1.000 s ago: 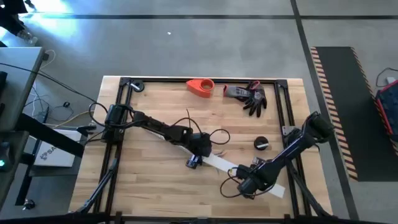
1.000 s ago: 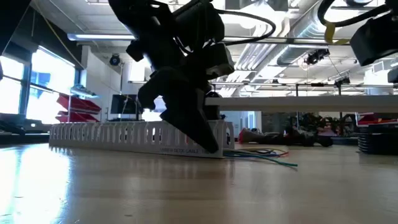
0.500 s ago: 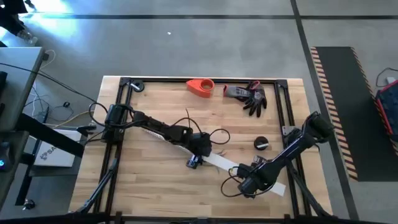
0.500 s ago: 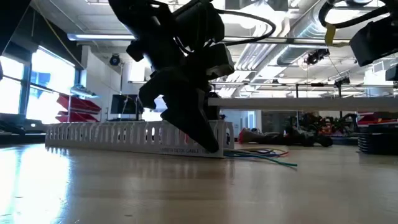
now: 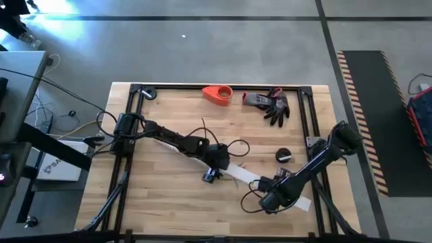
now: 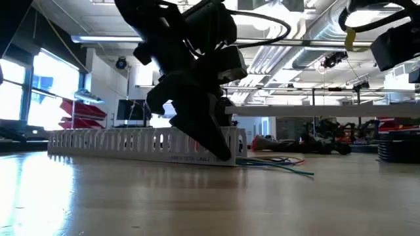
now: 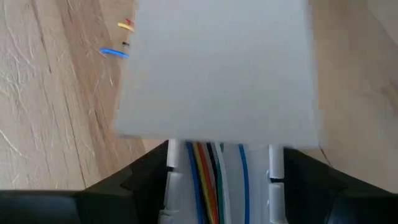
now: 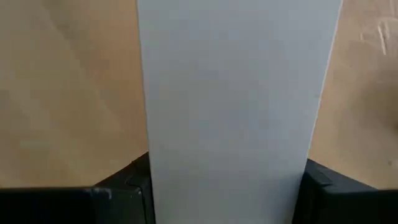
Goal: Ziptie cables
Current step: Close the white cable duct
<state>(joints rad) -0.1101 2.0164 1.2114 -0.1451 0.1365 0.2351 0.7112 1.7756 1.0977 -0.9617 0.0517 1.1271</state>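
Note:
A white slotted channel (image 6: 131, 145) lies on the table at its middle, with coloured cables (image 7: 208, 180) running along its inside. Their loose ends (image 6: 282, 165) spill onto the wood past the channel's end. My left gripper (image 5: 217, 160) is shut on that end of the channel. A flat white strip (image 5: 243, 177) runs from there toward the near right corner. My right gripper (image 5: 270, 197) is shut on the strip near its other end. My left gripper holds the channel's end between its two fingers, one finger (image 7: 146, 180) outside each slotted wall (image 7: 171, 168). The fingers slant down from above and lie along the channel. The channel rests on the table. My right gripper has the flat strip (image 8: 230, 124) between its two fingers (image 8: 127, 183), one at each long edge. The fingers lie along the strip. Whether the strip is off the wood, I cannot tell.
At the far edge lie an orange tape holder (image 5: 217, 94) and a dark glove (image 5: 273, 104). A black round disc (image 5: 283, 156) sits right of the middle. The cables' loose ends lie on the wood near the channel. Black frame rails (image 5: 131, 128) border the table's sides.

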